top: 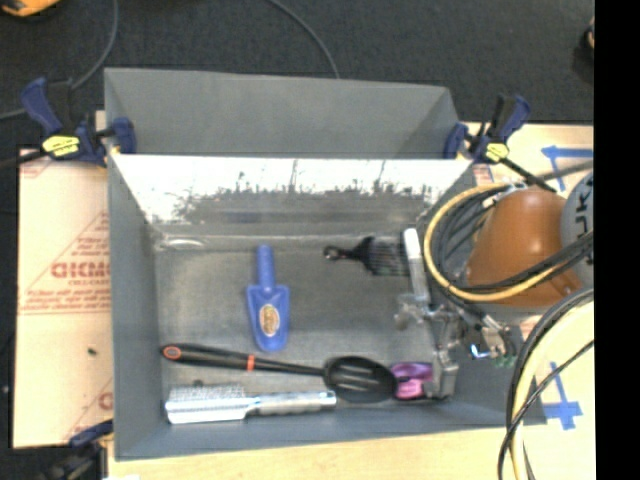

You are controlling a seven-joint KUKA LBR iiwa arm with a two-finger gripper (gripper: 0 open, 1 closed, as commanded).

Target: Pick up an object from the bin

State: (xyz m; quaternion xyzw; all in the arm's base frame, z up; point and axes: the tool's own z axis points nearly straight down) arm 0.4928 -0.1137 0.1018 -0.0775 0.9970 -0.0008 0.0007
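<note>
Gripper (443, 376) low in bin (135, 298), 4 o'clock corner, tip just beside purple piece (409, 379) next to black slotted spoon (356, 377) head. Spread or pinched: cannot tell. Spot probably chosen for purple piece: small, exposed, well apart from blue trowel (268, 308) at 9 o'clock.

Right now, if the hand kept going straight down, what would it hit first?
Probably the small purple thing beside the black spoon, near the bin's lower right corner; the hand hangs right by it. Depth is unclear, so possibly bare floor.
</note>
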